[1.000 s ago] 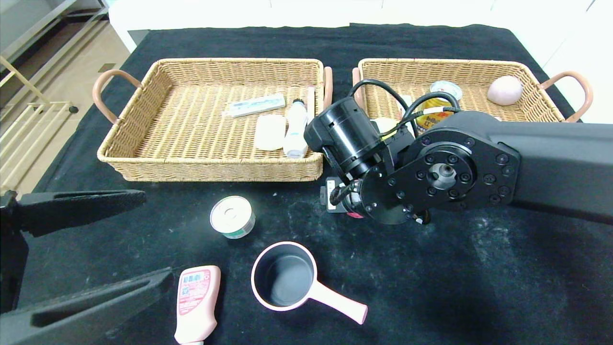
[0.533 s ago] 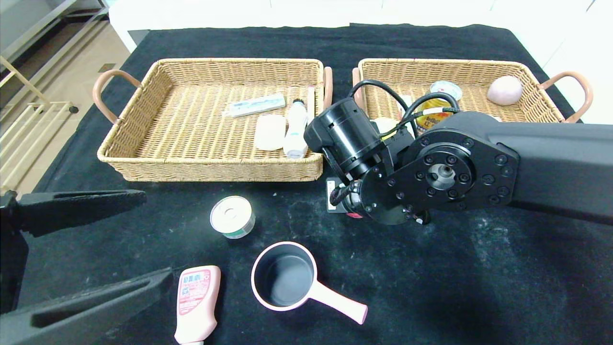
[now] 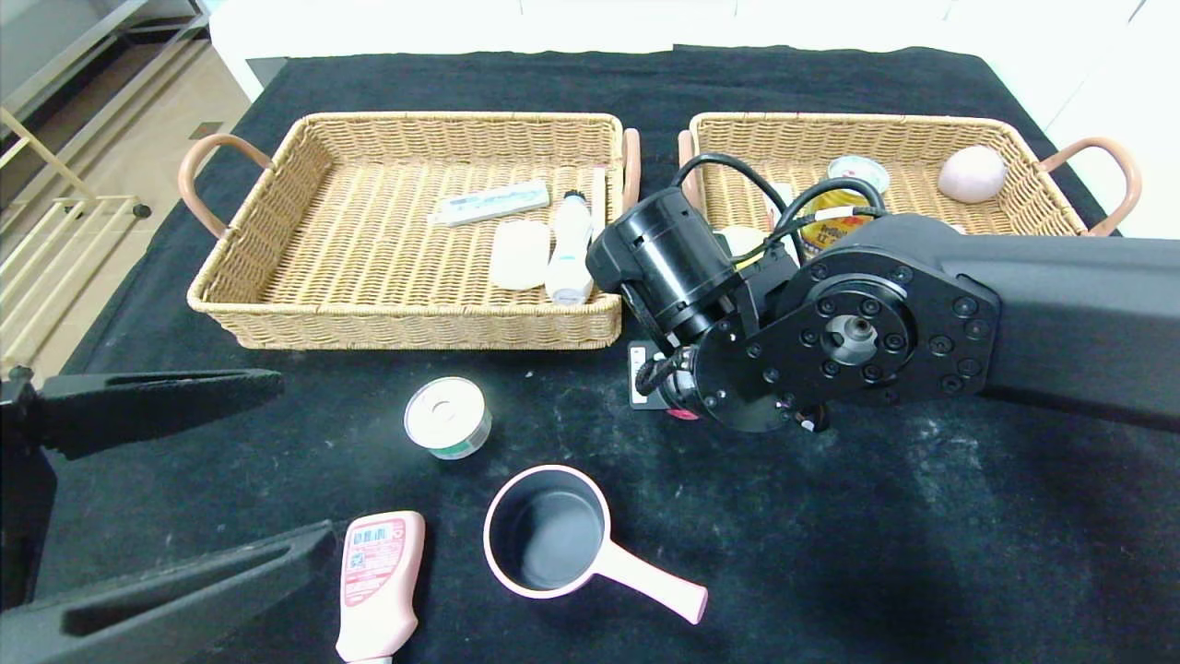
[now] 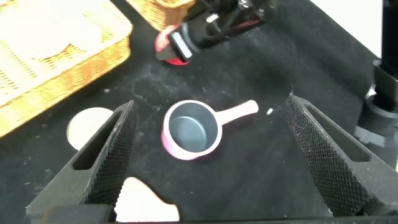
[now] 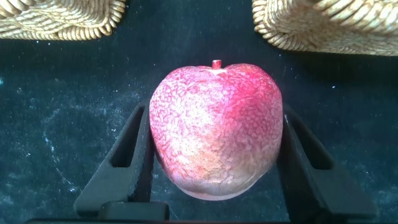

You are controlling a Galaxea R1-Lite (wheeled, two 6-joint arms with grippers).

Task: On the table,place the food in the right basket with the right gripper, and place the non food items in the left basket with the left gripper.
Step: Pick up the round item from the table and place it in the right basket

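My right gripper [image 5: 215,121] is shut on a red apple [image 5: 216,130], low over the black table just in front of the gap between the two baskets. In the head view the arm hides it, and only a red sliver of the apple [image 3: 683,415] shows. My left gripper [image 3: 300,456] is open and empty at the near left, well to the left of a pink saucepan [image 4: 193,129]. A tin can [image 3: 447,417], a pink bottle [image 3: 378,581] and the saucepan [image 3: 553,539] lie on the table. The left basket [image 3: 406,327] holds non-food items. The right basket [image 3: 867,122] holds food.
The baskets stand side by side at the back, with handles at their outer ends. The right arm's elbow [image 3: 848,332] hangs over the table's middle and hides part of the right basket. The table's right front is bare black cloth [image 3: 922,553].
The right arm has shifted very slightly with the apple between its fingers. The left gripper and the loose items have not moved.
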